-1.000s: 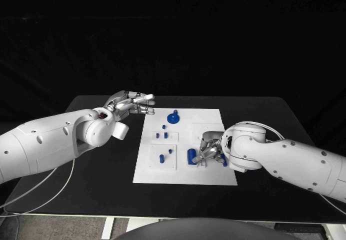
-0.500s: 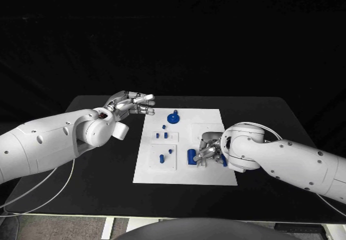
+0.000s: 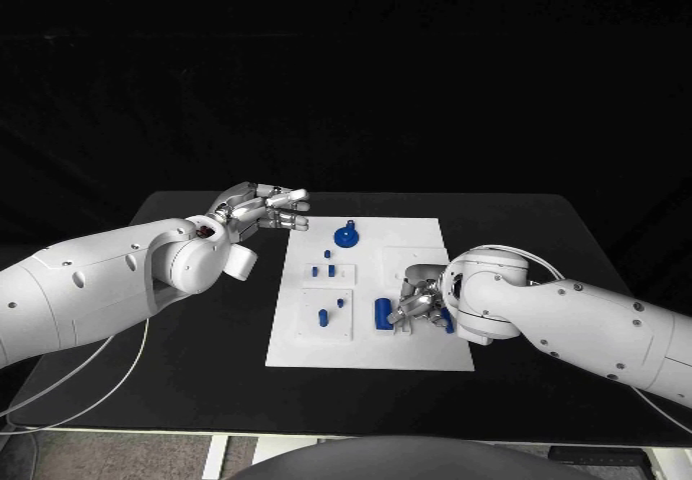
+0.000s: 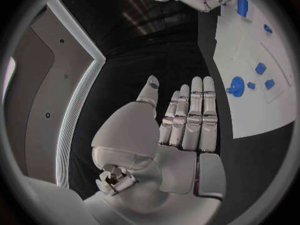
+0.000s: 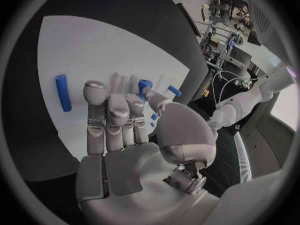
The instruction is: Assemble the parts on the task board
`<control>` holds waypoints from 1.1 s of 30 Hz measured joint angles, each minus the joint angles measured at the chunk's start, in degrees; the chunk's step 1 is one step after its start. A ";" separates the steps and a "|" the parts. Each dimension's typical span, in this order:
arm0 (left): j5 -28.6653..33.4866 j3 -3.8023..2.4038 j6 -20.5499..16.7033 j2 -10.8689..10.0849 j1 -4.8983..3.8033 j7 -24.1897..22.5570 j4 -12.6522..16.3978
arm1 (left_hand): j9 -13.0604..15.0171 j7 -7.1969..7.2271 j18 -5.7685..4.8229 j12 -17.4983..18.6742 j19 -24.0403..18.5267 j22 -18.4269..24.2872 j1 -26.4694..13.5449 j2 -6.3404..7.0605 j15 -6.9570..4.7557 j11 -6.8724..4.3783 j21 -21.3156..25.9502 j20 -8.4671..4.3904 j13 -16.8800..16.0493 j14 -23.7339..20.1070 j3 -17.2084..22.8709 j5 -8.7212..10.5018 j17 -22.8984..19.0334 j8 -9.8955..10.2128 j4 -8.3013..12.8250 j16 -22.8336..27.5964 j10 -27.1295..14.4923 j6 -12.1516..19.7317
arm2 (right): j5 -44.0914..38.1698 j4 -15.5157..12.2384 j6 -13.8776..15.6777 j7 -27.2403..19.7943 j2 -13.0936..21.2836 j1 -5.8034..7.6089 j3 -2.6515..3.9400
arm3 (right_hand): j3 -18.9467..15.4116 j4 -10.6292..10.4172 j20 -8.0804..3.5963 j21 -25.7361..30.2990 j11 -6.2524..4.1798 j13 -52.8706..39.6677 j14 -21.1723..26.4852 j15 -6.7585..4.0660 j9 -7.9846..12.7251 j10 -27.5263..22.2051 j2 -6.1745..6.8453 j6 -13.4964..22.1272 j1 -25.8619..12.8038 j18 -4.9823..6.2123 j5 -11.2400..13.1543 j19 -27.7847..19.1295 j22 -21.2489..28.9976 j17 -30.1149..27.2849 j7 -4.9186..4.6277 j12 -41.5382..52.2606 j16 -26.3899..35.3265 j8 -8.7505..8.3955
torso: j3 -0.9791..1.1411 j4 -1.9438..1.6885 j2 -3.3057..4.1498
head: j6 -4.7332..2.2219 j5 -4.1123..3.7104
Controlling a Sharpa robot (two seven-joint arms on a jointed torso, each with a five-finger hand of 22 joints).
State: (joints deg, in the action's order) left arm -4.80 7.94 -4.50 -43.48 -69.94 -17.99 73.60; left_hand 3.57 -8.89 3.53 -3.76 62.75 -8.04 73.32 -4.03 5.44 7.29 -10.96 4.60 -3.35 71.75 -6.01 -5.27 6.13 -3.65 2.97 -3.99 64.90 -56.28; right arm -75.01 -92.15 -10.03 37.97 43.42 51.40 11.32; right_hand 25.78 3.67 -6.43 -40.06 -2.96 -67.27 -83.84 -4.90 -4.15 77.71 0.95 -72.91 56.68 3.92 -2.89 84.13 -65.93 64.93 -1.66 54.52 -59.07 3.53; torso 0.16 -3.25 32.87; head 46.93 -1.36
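Black table (image 3: pixel 202 330) under a dark backdrop, white task board (image 3: pixel 418 350) lying flat at its middle.

On the board, several blue parts: a round knobbed part (image 3: pixel 348 236) near the far edge, two small pegs (image 3: pixel 322 269) below it, a short upright peg (image 3: pixel 323 317) and a tiny one (image 3: pixel 342 300) nearer the front, a taller block (image 3: pixel 384 312) at the right of these.

Left hand (image 3: pixel 264 209) raised over the table just beside the board's far left corner, apart from it. Fingers (image 4: pixel 190 115) straight and pressed side by side, thumb set slightly apart, nothing held.

Right hand (image 3: pixel 420 302) low over the board's right half, just beside the taller block. Fingers (image 5: pixel 109 117) curled and close together, tips near a blue part (image 5: pixel 145 85) seen past them in the right wrist view. Cannot tell whether the fingertips touch or pinch that part: blurred there and partly hidden. A blue rod (image 5: pixel 62 92) flat on the board, apart from the fingers.
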 measured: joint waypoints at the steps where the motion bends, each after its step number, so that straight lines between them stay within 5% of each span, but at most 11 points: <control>1: 0.00 0.00 0.01 0.00 0.00 0.01 -0.04 | 0.00 0.00 0.00 0.00 0.00 0.00 0.00 0.00 0.00 0.00 0.00 0.00 0.00 0.00 0.00 0.00 0.00 0.00 0.00 0.00 0.00 0.00 | 0.00 0.01 0.40 -0.04 0.23 -0.01 0.00 | -0.71 -0.38 0.00 0.01 0.00 0.01 0.00 0.00 -0.07 0.00 0.46 0.00 -0.46 0.00 0.00 0.00 0.05 -0.10 0.00 0.18 0.00 0.00 | 0.01 0.00 0.00 | -0.05 0.00; 4: 0.00 0.00 0.02 -0.02 0.00 0.02 -0.14 | 0.00 0.00 0.00 0.00 0.00 0.00 0.00 0.00 0.00 0.00 0.00 0.00 0.00 0.00 0.00 0.00 0.00 0.00 0.00 0.00 0.00 0.00 | 0.04 0.14 1.76 -0.30 0.87 -0.09 0.33 | -2.58 -2.26 0.00 0.01 0.00 0.01 0.00 0.00 -0.33 0.00 2.90 0.00 -0.68 0.00 0.00 0.00 0.11 -0.21 0.00 0.27 0.23 0.00 | 0.02 0.01 -0.01 | -0.15 -0.01; 5: 0.00 0.00 0.03 -0.02 0.00 0.03 -0.17 | 0.00 0.00 0.00 0.00 0.00 0.00 0.00 0.00 0.00 0.00 0.00 0.00 0.00 0.00 0.00 0.00 0.00 0.00 0.00 0.00 0.00 0.00 | 0.13 0.34 2.43 -0.44 1.11 -0.16 0.92 | -3.29 -4.74 0.00 0.01 0.00 0.01 0.00 0.00 -0.56 0.00 4.34 0.00 0.74 0.00 0.00 0.00 0.21 -0.26 0.00 0.27 0.23 0.00 | 0.03 0.02 -0.01 | -0.19 -0.03; 8: 0.00 0.00 0.04 -0.04 0.00 0.03 -0.24 | 0.00 0.00 0.00 0.00 0.00 -0.01 0.00 0.00 0.00 0.00 0.00 0.00 0.00 0.00 0.00 0.00 0.00 0.00 0.00 0.00 0.00 0.00 | 0.51 1.18 4.01 -0.81 1.68 -0.14 2.99 | -4.88 -7.73 0.00 0.01 0.00 0.01 0.00 0.00 -0.75 0.00 6.12 0.22 2.51 0.00 0.00 0.00 0.22 -0.33 -0.22 0.51 0.23 0.13 | 0.04 0.04 -0.02 | -0.38 -0.14; 11: 0.00 0.00 0.04 -0.05 0.00 0.04 -0.34 | 0.00 0.00 0.00 0.00 0.00 0.08 0.00 0.00 0.00 0.00 0.00 0.00 0.00 0.00 0.00 0.00 0.00 0.00 0.00 0.00 0.00 0.00 | 0.90 2.23 4.67 -1.08 2.40 0.04 5.47 | -5.20 -8.05 0.00 0.25 0.44 0.01 0.00 0.00 -0.54 0.17 6.86 1.78 3.26 -0.01 0.00 0.00 0.42 -0.58 -0.71 0.51 0.23 0.13 | 0.04 0.04 -0.02 | -0.60 -0.16; 15: 0.00 0.00 0.05 -0.04 0.00 0.04 -0.48 | -0.01 0.00 0.01 0.00 0.00 0.15 -1.78 0.76 0.00 0.00 0.00 0.00 0.00 0.00 -0.86 1.83 0.00 0.00 -0.86 0.00 0.00 0.00 | 0.97 3.27 4.64 -1.38 3.58 0.71 6.82 | -4.81 -6.97 0.00 0.58 0.62 0.01 0.00 0.00 -0.39 -0.01 6.59 2.32 5.21 0.00 0.00 0.00 0.53 -0.74 -0.87 0.51 0.52 0.13 | 0.07 0.04 -0.02 | -0.86 -0.54; 21: 0.00 0.01 0.03 -0.08 0.00 -0.01 -0.52 | 0.04 0.00 0.00 0.00 -0.53 0.50 -2.10 1.09 0.17 0.00 0.00 0.09 0.00 -0.43 -2.40 2.28 -0.59 0.00 -1.93 0.00 0.00 0.00 | 0.61 4.25 3.40 -1.68 4.97 1.50 7.56 | -4.80 -6.12 0.00 0.88 0.62 -0.54 0.00 0.00 -1.89 0.00 6.27 0.47 6.62 0.00 0.00 0.00 0.63 -0.83 0.11 1.11 0.73 0.67 | 0.08 0.05 -0.02 | -1.06 -1.03; 23: 0.00 0.01 0.00 -0.10 0.00 -0.04 -0.53 | 0.04 0.00 0.00 0.00 -0.53 0.56 -1.88 1.30 0.09 -0.16 0.23 0.09 -0.05 -0.52 -2.40 2.28 -0.59 0.00 -1.93 0.00 0.16 0.00 | 0.51 4.53 2.59 -1.64 5.34 1.55 7.60 | -5.30 -5.35 0.00 1.21 0.62 -0.94 0.00 0.00 -4.09 0.00 6.21 0.47 6.92 0.00 0.00 0.00 0.63 -0.64 0.11 1.11 0.73 0.28 | 0.07 0.08 -0.02 | -1.05 -1.19; 33: -0.02 0.01 -0.08 -0.12 0.00 -0.13 -0.50 | 0.04 -0.02 0.00 0.00 -0.53 0.56 -1.69 1.49 0.31 -0.11 0.23 0.09 -0.09 -0.74 -2.46 2.28 -0.59 0.00 -1.87 0.00 0.53 0.08 | 0.38 5.22 -1.61 0.38 5.92 0.02 7.43 | -4.89 -4.85 0.00 1.79 0.61 -0.75 0.01 0.01 -6.52 -0.43 6.22 4.24 6.92 0.00 0.00 0.00 0.76 -0.33 -1.01 0.65 0.73 0.29 | -0.03 0.02 -0.01 | -0.96 -1.82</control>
State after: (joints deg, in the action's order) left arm -4.82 7.95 -4.58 -43.60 -69.94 -18.12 73.10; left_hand 3.61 -8.90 3.52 -3.76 62.23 -7.48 71.63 -2.54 5.74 7.18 -10.73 4.69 -3.44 71.02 -8.47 -2.99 5.54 -3.65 1.10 -3.99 65.43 -56.19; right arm -74.62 -86.93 -11.64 38.35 49.34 51.42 18.75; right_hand 20.90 -1.17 -6.42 -38.26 -2.35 -68.02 -83.84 -4.90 -10.67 77.28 7.17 -68.67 63.60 3.92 -2.88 84.13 -65.17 64.61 -2.67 55.17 -58.34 3.82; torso 0.13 -3.23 32.86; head 45.97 -3.18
